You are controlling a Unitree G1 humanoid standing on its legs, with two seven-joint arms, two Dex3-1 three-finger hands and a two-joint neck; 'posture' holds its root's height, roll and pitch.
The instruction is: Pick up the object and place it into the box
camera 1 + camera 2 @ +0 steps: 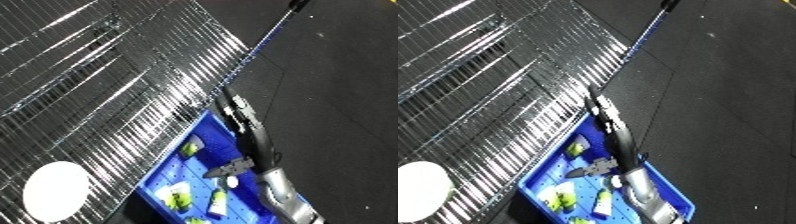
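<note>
Hand point(233, 107) over blue bin point(200, 155) rim — packets point(179, 195) inside

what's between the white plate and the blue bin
Only bare wire shelf lies between the white plate and the blue bin, clearest in the left eye view; nothing sits on that stretch.

1. Blue plastic bin point(206, 131): at the right edge of the silver wire-grid shelf point(98, 85).
2. Small packets point(178, 196): inside the bin.
3. White round plate point(55, 190): on the shelf, left of the bin.
4. Dark floor point(338, 90): right of the shelf.
</note>
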